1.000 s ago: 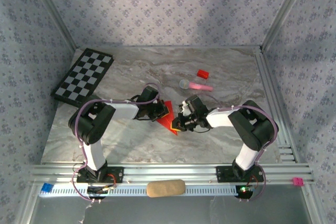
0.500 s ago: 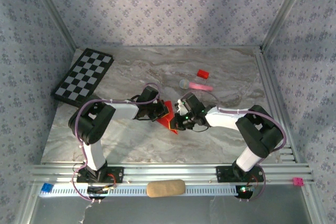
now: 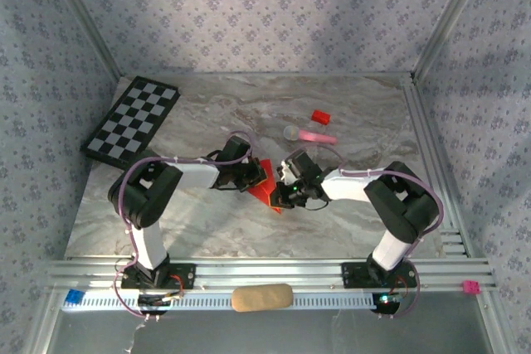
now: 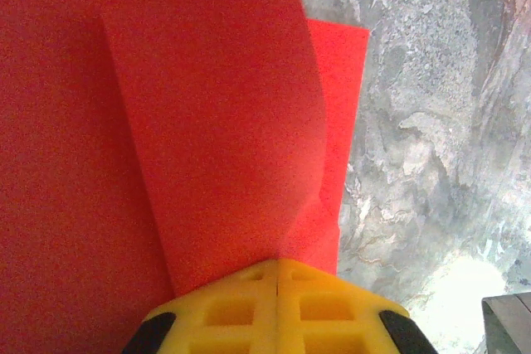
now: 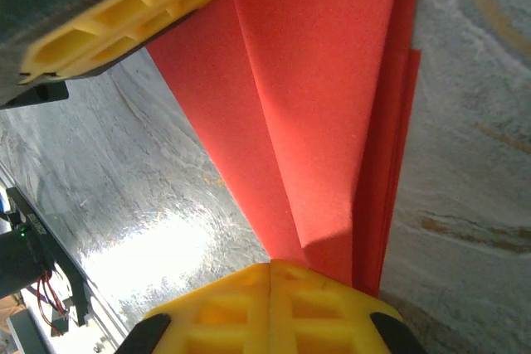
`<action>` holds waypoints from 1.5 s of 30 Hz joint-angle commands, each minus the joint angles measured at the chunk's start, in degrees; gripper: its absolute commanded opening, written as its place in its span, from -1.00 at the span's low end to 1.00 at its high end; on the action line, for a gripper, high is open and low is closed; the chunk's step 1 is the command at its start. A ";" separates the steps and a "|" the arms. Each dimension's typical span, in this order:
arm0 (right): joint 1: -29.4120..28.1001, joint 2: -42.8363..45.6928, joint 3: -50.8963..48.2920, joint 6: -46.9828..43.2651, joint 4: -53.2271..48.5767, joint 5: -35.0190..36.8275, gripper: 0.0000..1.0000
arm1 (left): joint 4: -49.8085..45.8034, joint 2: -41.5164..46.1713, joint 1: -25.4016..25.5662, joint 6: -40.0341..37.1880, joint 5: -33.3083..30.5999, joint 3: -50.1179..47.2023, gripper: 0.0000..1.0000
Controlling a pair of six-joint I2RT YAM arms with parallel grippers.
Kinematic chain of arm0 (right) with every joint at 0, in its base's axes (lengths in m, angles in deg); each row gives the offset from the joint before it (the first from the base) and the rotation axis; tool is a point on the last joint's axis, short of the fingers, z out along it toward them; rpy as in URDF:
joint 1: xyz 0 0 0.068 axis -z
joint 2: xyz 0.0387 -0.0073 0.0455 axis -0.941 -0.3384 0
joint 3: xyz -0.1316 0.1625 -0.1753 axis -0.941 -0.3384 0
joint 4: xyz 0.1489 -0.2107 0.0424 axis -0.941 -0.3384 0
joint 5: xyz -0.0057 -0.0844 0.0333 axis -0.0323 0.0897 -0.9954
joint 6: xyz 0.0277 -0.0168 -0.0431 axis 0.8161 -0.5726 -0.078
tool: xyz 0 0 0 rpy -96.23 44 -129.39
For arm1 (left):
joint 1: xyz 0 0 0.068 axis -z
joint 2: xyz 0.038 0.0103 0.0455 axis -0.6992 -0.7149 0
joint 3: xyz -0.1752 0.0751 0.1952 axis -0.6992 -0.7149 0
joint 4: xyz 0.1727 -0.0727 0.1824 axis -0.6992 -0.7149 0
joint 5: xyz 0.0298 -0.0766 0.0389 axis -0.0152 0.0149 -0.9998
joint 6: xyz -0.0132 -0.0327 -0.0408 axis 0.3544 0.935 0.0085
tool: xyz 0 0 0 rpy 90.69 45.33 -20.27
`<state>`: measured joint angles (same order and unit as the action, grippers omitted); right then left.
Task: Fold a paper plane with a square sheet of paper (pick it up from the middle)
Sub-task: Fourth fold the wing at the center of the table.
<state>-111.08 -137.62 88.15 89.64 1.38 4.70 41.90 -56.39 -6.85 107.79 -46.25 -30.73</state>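
Spanning the whole floor of the wallpapered booth, the grey marbled counter [image 3: 357, 205] carries everything else. Both arms reach inward from their bases at the near rail and meet near the middle of the counter. A black-and-white checkerboard [image 3: 133, 120] lies at the far left corner, well apart from them. Between the two arms sits the red paper [image 3: 265, 191], already folded into overlapping layers with a long crease, tapering to a point toward the near side. The left gripper [image 3: 259, 177] has its yellow fingers pressed together on the paper's left part; its wrist view shows the sheet running out from between the closed tips [image 4: 276, 275], with a folded flap [image 4: 207, 122] lying over a lower layer. The right gripper [image 3: 280, 195] pinches the paper from the other side, its yellow tips [image 5: 270, 269] shut on the narrow end of the folds [image 5: 323, 105]. Beyond the grippers lies a pink stick [image 3: 317, 136] with a grey round head, and just behind it a small red block [image 3: 320, 117].
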 commanded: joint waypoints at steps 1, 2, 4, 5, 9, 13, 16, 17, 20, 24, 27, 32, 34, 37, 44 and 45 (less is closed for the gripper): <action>0.26 -0.40 -1.38 0.34 0.18 0.44 -0.91 | -3.49 -1.15 -0.42 -0.66 -1.84 -0.86 -0.91; 0.26 -0.26 -1.59 0.30 0.22 0.38 -0.91 | -3.41 -1.16 -0.40 -0.65 -1.86 -0.78 -0.91; 0.43 0.10 -2.03 0.29 0.06 0.69 -0.91 | -3.44 -1.10 -0.29 -0.65 -1.79 -0.79 -0.91; 0.51 0.18 -2.18 0.30 0.18 0.61 -0.91 | -3.40 -1.15 -0.35 -0.65 -1.78 -0.80 -0.91; 0.61 0.23 -2.76 0.45 0.51 -0.38 -0.91 | -3.49 -1.07 -0.38 -0.65 -1.85 -0.94 -0.91; 0.61 0.20 -4.43 1.26 1.12 -0.84 -0.91 | -3.58 -0.98 -0.38 -0.56 -2.08 -1.07 -0.91; 0.77 1.10 -6.59 1.91 1.82 -0.68 -0.91 | -3.56 -0.98 -0.38 -0.56 -2.04 -1.00 -0.91; 0.85 1.43 -7.39 2.28 2.47 -0.84 -0.91 | -3.58 -0.98 -0.37 -0.57 -2.04 -1.07 -0.91; 0.78 2.60 -9.33 2.95 3.72 -1.46 -0.91 | -3.49 -1.07 -0.46 -0.47 -2.19 -1.21 -0.91; 0.71 4.32 -10.91 3.18 4.05 -1.85 -0.90 | -3.34 -1.16 -0.59 -0.31 -2.21 -1.28 -0.92; 0.74 5.01 -12.10 3.44 3.90 -2.26 -0.90 | -2.90 -1.24 -0.63 0.03 -2.21 -1.62 -0.92; 0.44 6.28 -13.93 3.71 2.96 -1.91 -0.90 | -2.79 -1.25 -0.62 0.04 -2.37 -1.67 -0.92; 0.39 7.33 -14.35 3.99 1.96 -1.37 -0.90 | -2.71 -1.29 -0.64 0.05 -2.13 -1.73 -0.91; 0.64 9.94 -12.98 4.61 -1.54 -1.20 -0.91 | -2.59 -1.24 -0.67 0.03 -2.04 -1.69 -0.92; 1.45 12.77 -0.51 1.58 -10.11 1.12 -0.95 | -2.11 -1.34 -0.45 -0.05 -1.77 -1.57 -0.92; 1.93 11.24 -0.22 2.07 -8.92 1.26 -0.96 | -1.99 -1.55 -0.49 0.03 -1.73 -1.59 -0.92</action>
<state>-110.34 -124.09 84.90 92.99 -3.71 4.43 42.03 -56.39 -6.85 107.83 -45.64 -30.90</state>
